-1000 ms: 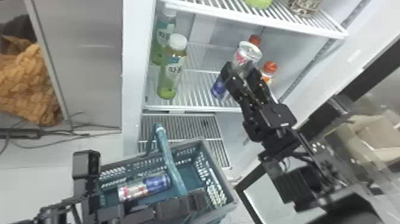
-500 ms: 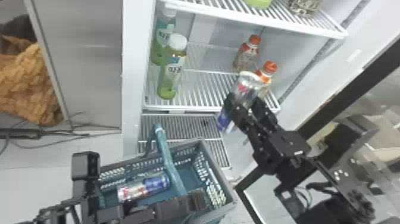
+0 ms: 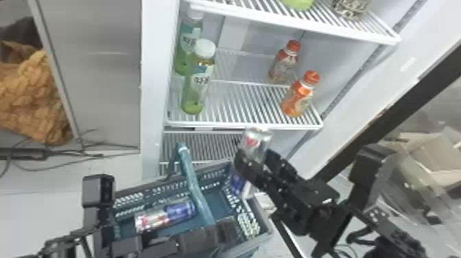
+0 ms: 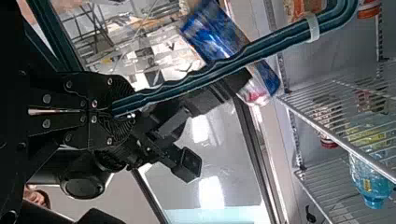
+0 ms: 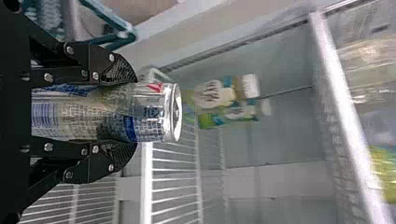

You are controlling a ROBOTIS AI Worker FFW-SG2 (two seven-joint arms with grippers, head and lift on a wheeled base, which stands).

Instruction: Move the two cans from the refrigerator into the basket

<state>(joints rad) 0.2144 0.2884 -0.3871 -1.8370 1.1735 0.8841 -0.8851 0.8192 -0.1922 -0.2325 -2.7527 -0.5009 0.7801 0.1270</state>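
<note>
In the head view my right gripper (image 3: 255, 166) is shut on an upright, slightly tilted can (image 3: 256, 140), over the right end of the basket (image 3: 241, 199). The right wrist view has this can (image 5: 144, 112) squeezed between the fingers of my right gripper (image 5: 125, 113). A second can (image 3: 164, 217) lies on its side on the basket floor, at the left. My left gripper (image 3: 224, 231) is at the basket's near side, on the teal handle (image 3: 197, 188). In the left wrist view my left gripper (image 4: 122, 111) is closed around that handle (image 4: 196, 79).
Green-tinted bottles (image 3: 197, 85) stand at the left of the open refrigerator's middle shelf (image 3: 240, 106), and orange-capped bottles (image 3: 298, 96) at its right. Another shelf (image 3: 343, 31) is above. The refrigerator's dark door edge (image 3: 391, 113) slants along the right.
My right gripper has carried its can off the refrigerator shelf, down and to the left, to the basket's right end. The left arm, the basket and the lying can have kept still.
</note>
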